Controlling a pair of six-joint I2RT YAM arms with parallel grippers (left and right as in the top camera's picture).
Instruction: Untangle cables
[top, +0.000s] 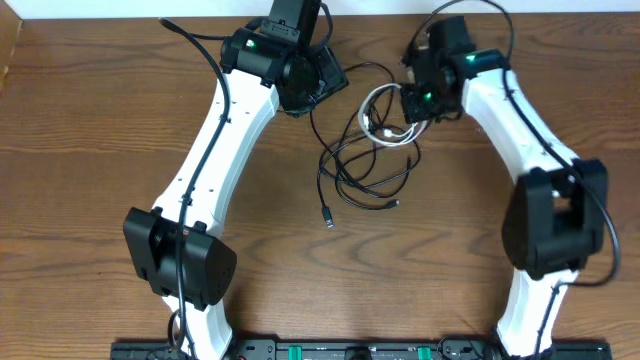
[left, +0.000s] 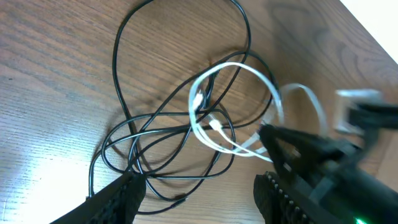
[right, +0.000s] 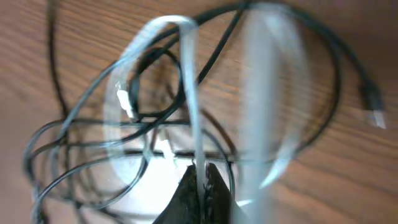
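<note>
One white cable (right: 189, 93) pinched in the right gripper (right: 200, 186); black cables (left: 168, 134) below the spread left gripper (left: 199, 180).

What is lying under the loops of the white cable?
Strands of the black cables cross beneath the white cable, with the wooden table below them. The right gripper, shut on the white cable, hides the spot directly beneath it.
</note>
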